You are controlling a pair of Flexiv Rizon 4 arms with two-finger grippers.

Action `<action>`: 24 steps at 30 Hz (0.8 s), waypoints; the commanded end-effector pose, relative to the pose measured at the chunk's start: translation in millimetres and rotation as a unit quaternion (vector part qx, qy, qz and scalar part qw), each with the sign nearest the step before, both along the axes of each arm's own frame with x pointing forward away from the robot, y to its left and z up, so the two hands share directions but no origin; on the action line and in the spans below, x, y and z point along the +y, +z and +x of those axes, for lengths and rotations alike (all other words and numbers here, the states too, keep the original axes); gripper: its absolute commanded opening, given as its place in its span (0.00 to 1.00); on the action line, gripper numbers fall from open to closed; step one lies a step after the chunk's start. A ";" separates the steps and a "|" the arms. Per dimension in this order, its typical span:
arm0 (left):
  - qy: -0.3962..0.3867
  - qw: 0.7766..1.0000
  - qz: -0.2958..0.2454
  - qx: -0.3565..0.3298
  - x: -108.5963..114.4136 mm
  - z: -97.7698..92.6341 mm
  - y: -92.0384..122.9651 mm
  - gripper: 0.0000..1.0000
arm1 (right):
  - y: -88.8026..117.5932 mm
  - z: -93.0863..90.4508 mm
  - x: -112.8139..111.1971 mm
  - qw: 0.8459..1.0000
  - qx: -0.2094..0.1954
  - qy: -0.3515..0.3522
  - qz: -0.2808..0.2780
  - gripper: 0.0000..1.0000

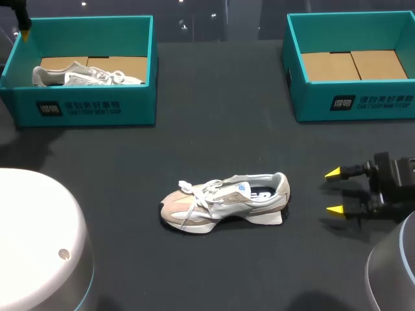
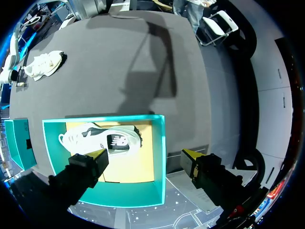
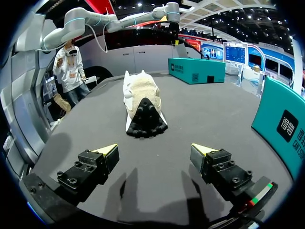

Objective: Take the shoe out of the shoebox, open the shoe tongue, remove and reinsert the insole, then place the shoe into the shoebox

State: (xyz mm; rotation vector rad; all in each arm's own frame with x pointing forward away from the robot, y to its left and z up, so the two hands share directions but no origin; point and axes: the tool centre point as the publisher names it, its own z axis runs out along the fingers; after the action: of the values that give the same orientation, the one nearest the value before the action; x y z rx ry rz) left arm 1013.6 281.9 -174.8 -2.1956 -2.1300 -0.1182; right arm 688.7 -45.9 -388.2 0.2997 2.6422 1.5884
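- Our right arm comes in low on its own side. The right fingers [image 1: 334, 191] slant down toward the counter [image 1: 214, 136], spread wide and holding nothing.
- Straight ahead of those fingers, apart from them, the shoe [image 1: 224, 202] stands upright on its sole on the counter. Its long axis runs in line with the fingers' reach, heel toward them and toe away.
- Our right wrist view shows the heel and the black end of the sole squarely between the two tips, which the head view cannot show. The head view gives us the shoe's side and its laces instead.
- Beside the right fingers, farther off, stands the right shoebox [image 1: 350, 103], with cardboard lining showing inside.
- Farthest away, our left arm hangs above the left shoebox [image 2: 159, 143]. The left fingers [image 2: 143, 155] point down, spread wide and holding nothing.
- Under them, nearer one tip, a second shoe [image 2: 100, 138] lies in that box, its length along the box's long wall.
- In the head view we see only one yellow tip of that arm.
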 end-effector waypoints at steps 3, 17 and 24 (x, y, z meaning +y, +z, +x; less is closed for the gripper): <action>-0.001 1.000 0.001 -0.002 0.2 -1.8 0.3 1.00 | -3.3 -1.0 11.2 1.000 -0.003 -0.002 0.001 1.00; -0.001 1.000 0.001 -0.002 0.2 -1.8 0.3 1.00 | -5.6 -0.1 31.7 1.000 -0.012 0.002 0.002 1.00; -0.001 1.000 0.001 -0.002 0.2 -1.8 0.3 1.00 | -7.3 -1.0 38.9 1.000 -0.015 0.000 0.003 1.00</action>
State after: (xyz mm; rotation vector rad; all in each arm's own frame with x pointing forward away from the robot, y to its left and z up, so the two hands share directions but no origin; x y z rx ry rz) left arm 1013.6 281.9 -174.8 -2.1956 -2.1300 -0.1182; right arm 688.9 -10.0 -394.0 0.2696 2.6184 1.5930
